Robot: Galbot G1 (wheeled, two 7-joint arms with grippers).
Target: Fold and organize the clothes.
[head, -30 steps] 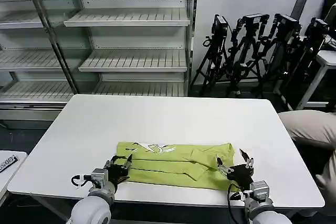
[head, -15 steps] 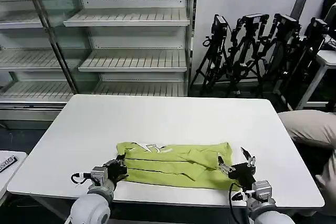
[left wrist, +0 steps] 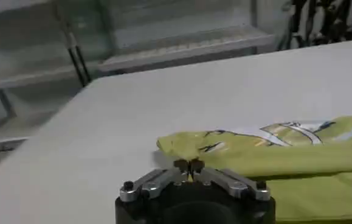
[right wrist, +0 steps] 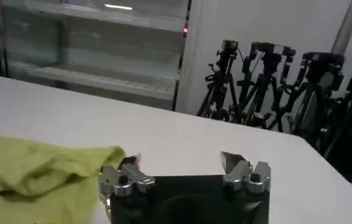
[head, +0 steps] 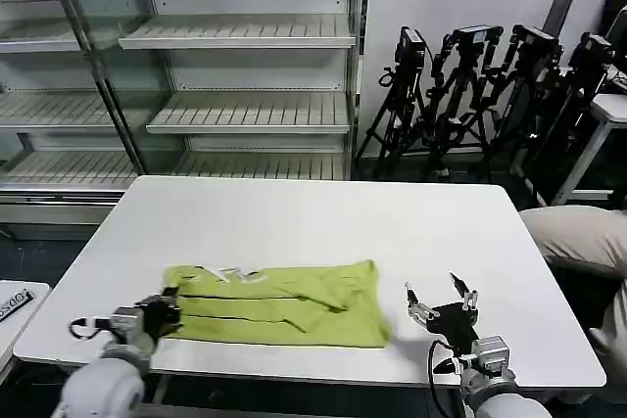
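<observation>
The clothes are one lime-green T-shirt (head: 279,302), folded into a long strip on the white table (head: 323,222) near its front edge. A white printed design (head: 227,274) shows on its far left side. My left gripper (head: 165,308) is at the strip's left end, shut on the fabric edge; in the left wrist view the gripper (left wrist: 189,165) pinches the T-shirt (left wrist: 273,146). My right gripper (head: 439,299) hovers open above bare table just right of the strip's right end, holding nothing. In the right wrist view this gripper (right wrist: 179,163) is open beside the T-shirt (right wrist: 36,170).
Metal shelving (head: 235,75) stands behind the table. Camera tripods (head: 470,85) cluster at the back right. A person's beige trouser leg (head: 578,242) is at the right edge, beside the table. A small white table (head: 12,305) sits at the far left.
The left gripper has pulled the T-shirt to the left along the table's front edge. The right gripper stays open where it was.
</observation>
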